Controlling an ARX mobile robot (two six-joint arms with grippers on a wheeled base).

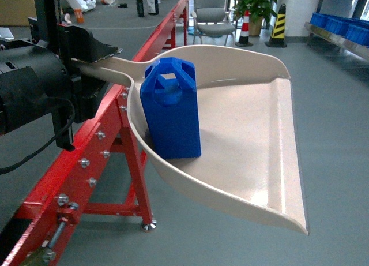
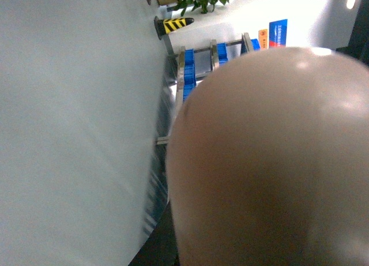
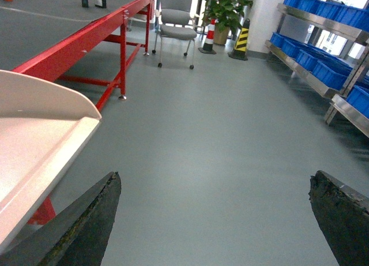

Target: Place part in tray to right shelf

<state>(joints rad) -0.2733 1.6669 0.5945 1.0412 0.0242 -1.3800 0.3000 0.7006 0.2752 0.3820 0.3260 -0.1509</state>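
Part point(image 1: 170, 111): bright blue, standing upright inside the tray, against its curved back wall near the handle end; handle holes on top, base resting on the tray floor.
Tray point(image 1: 253, 145): cream scoop held up in the air beside the red table, flat lip pointing away from the handle; underside fills most of the left wrist view point(image 2: 271, 162); one front corner visible in the right wrist view point(image 3: 40, 133).
Left gripper point(image 1: 86, 52): black, at the tray's handle end, closed round the handle; fingertips themselves not clearly visible.
Right gripper point(image 3: 213, 220): spread wide, two dark fingers point(image 3: 86, 220) at the lower corners, nothing between them, hanging over bare floor just beside the tray's lip.
Right shelf point(image 3: 323, 58): steel rack with blue crates, well apart from the tray, across the grey floor; also at the far edge of the head view point(image 1: 346, 29).
Red table point(image 1: 86, 156): red frame just beside the tray's handle side, grey top.
Chair point(image 3: 176, 23): grey, beyond the red table's far end.
Potted plant point(image 3: 228, 9): near the chair, striped cones beside it.
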